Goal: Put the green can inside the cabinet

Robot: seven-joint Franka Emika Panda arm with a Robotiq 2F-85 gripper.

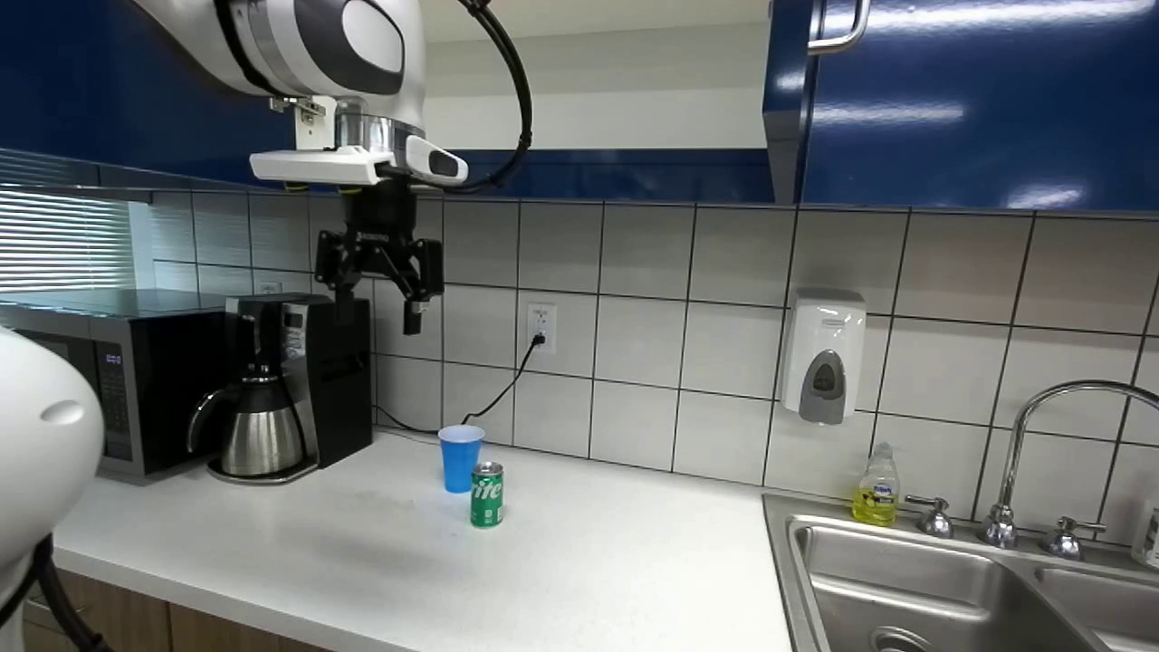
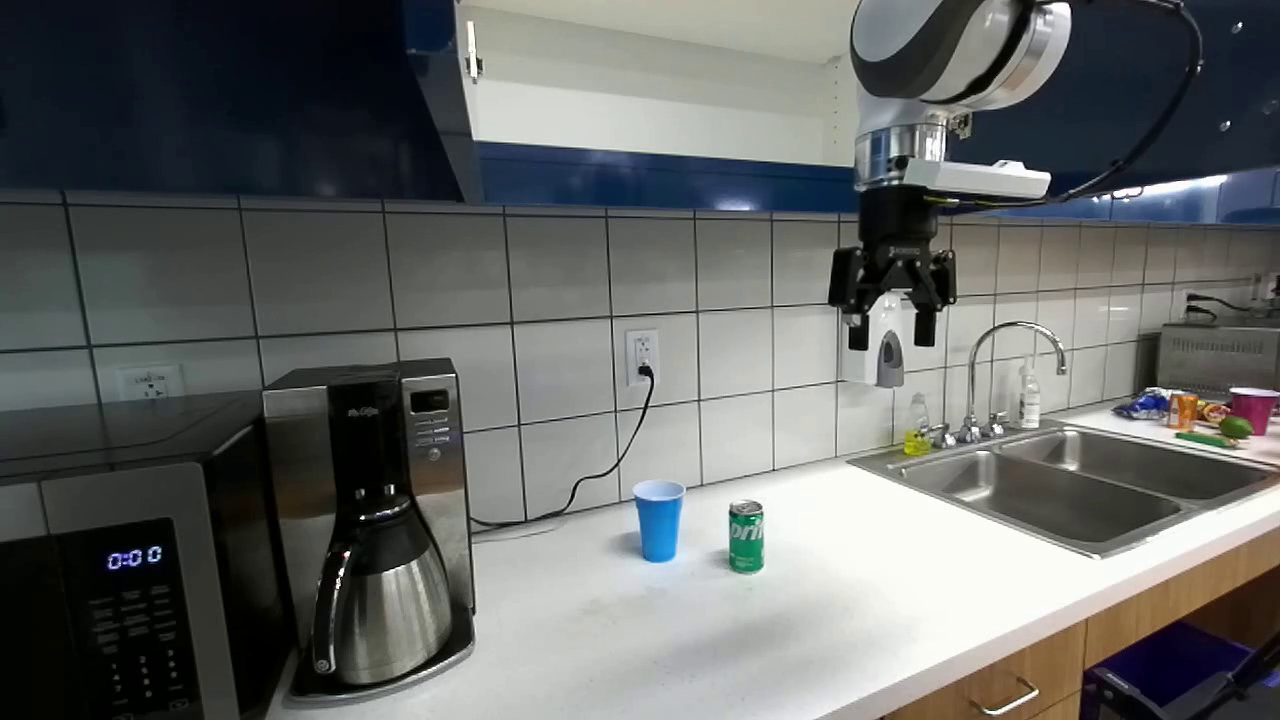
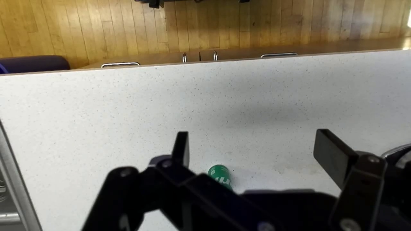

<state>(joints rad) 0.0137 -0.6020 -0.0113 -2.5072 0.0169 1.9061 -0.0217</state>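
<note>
Overhead, the gripper [image 2: 891, 331]: it points down, above the counter [image 1: 634, 561], with its two black fingers [image 3: 333, 157] standing wide apart; nothing is held between them.
Counter: it is white, with fine specks in the wrist view; wooden drawers [image 2: 1000, 668] are placed under its front edge.
Sink [image 1: 786, 552]: it is of steel, and on its back rim stand a chrome faucet [image 1: 1016, 448] and a bottle of yellow liquid [image 1: 876, 498].
Green can [image 1: 487, 498]: it stands upright on the counter, well below the fingertips; in the wrist view the gripper covers one part of it.
Blue cup [image 2: 659, 522]: it is also upright, near the can but apart from it, and at its left side in both exterior views.
Coffee maker [image 2: 440, 490]: it is black and steel, and its steel carafe [image 2: 393, 620] stands on the base; just beside is the microwave [image 2: 110, 600], whose display [image 2: 135, 558] shows 0:00.
Cabinet [image 1: 616, 174]: it is dark glossy blue, fixed above the counter, and its front is open, so the pale interior can be seen; the robot arm [image 1: 367, 36] hides a part of this opening.
Tiled wall [image 1: 634, 407]: it carries an outlet [image 1: 544, 321] with a black cord [image 1: 496, 403] plugged in, and a white soap dispenser [image 1: 825, 337].
</note>
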